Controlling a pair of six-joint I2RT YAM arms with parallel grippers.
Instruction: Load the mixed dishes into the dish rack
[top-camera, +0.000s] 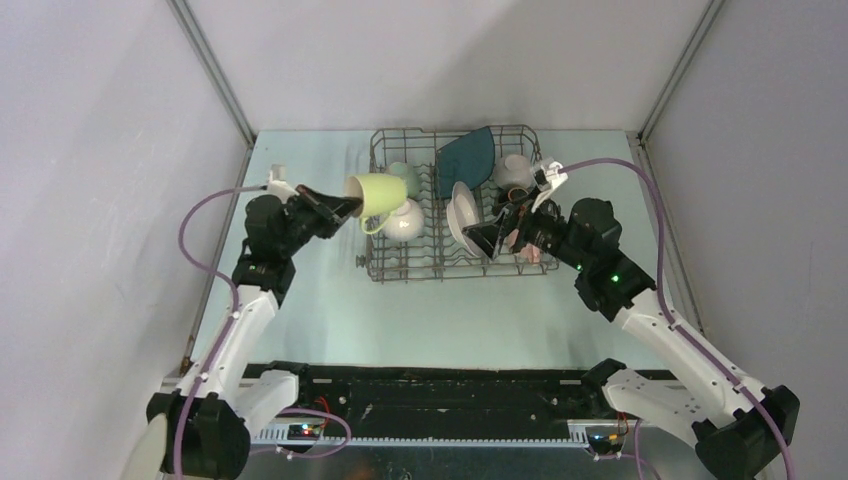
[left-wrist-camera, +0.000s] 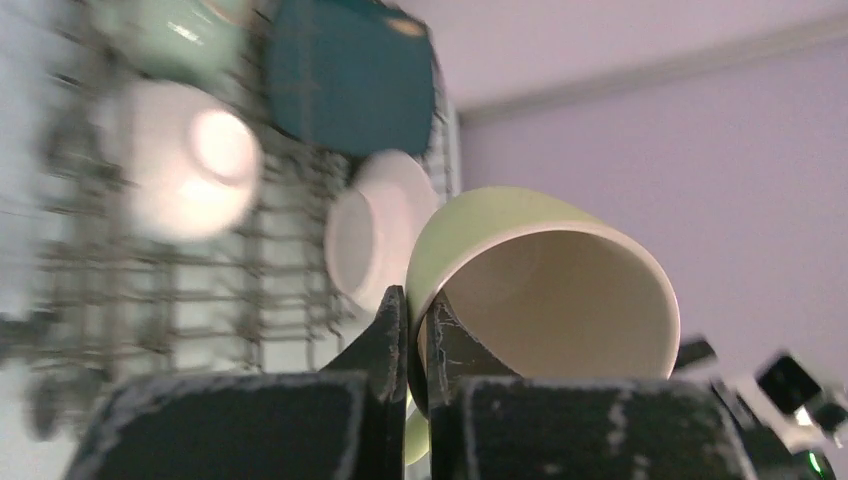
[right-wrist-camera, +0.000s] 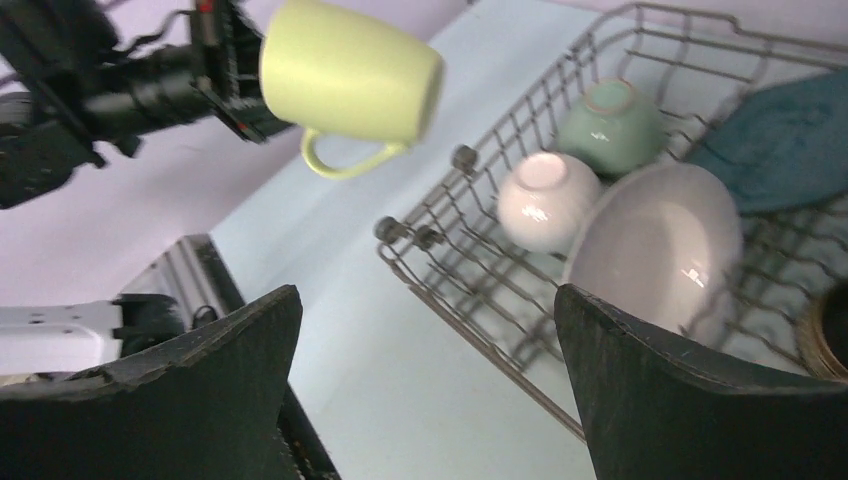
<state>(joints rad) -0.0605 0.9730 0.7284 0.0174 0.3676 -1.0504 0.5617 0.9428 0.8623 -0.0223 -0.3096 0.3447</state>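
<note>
My left gripper (top-camera: 340, 208) is shut on the rim of the pale yellow-green mug (top-camera: 377, 193), one finger (left-wrist-camera: 385, 340) outside the wall and the other inside. The mug (left-wrist-camera: 520, 250) hangs on its side in the air over the left edge of the dish rack (top-camera: 400, 272), handle down (right-wrist-camera: 350, 70). In the rack are a white bowl (top-camera: 405, 220), a pale green bowl (top-camera: 403, 177), a white plate (top-camera: 462, 215), the dark teal plate (top-camera: 467, 152) and another white bowl (top-camera: 513, 172). My right gripper (top-camera: 490, 240) stands open and empty above the rack's front right (right-wrist-camera: 428, 300).
A brown bowl (right-wrist-camera: 825, 335) shows at the right edge of the right wrist view. Something pink (top-camera: 530, 252) lies in the rack under my right arm. Grey walls close in the pale table (top-camera: 320, 300) on three sides. The rack's front rim (right-wrist-camera: 485, 346) runs below my right fingers.
</note>
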